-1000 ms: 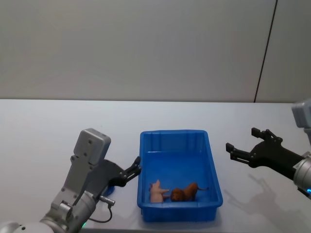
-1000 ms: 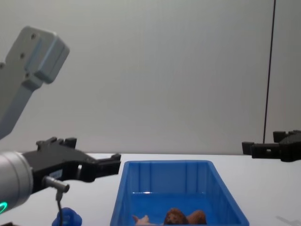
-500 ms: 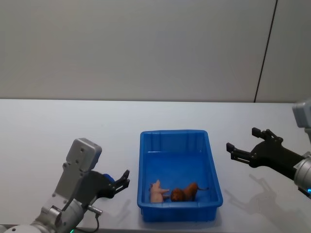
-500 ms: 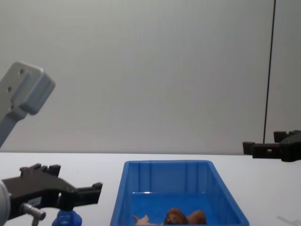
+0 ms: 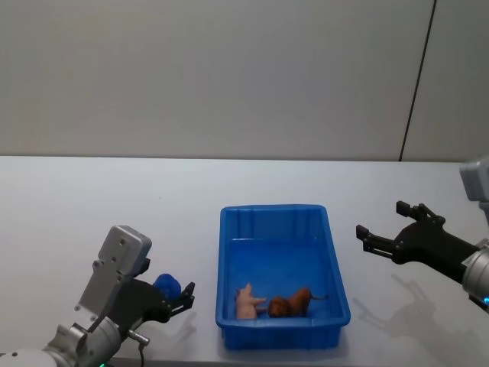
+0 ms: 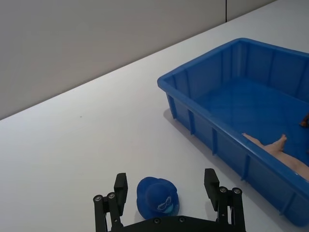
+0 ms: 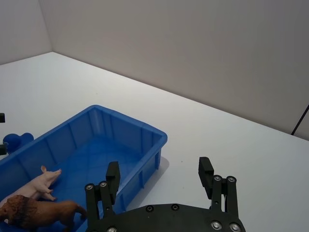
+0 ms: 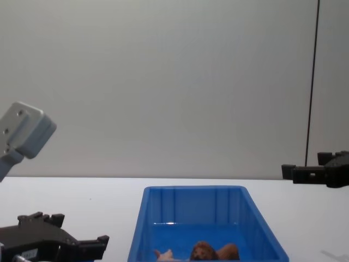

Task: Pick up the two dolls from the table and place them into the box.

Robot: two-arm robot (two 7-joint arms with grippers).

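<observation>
The blue doll stands on the white table, just left of the blue box. My left gripper is low at the table and open, one finger on each side of the blue doll without touching it. The brown lion doll lies inside the box at its near end. To the right of the box, my right gripper hovers open above the table with nothing in it.
A pink pig figurine lies in the box beside the lion. The box's far half is bare. Open tabletop stretches to the left, right and behind the box, up to a plain grey wall.
My left gripper has come down and drawn back from beside the box's rim to table level, its open fingers now flanking the blue doll. The right gripper has stayed still.
</observation>
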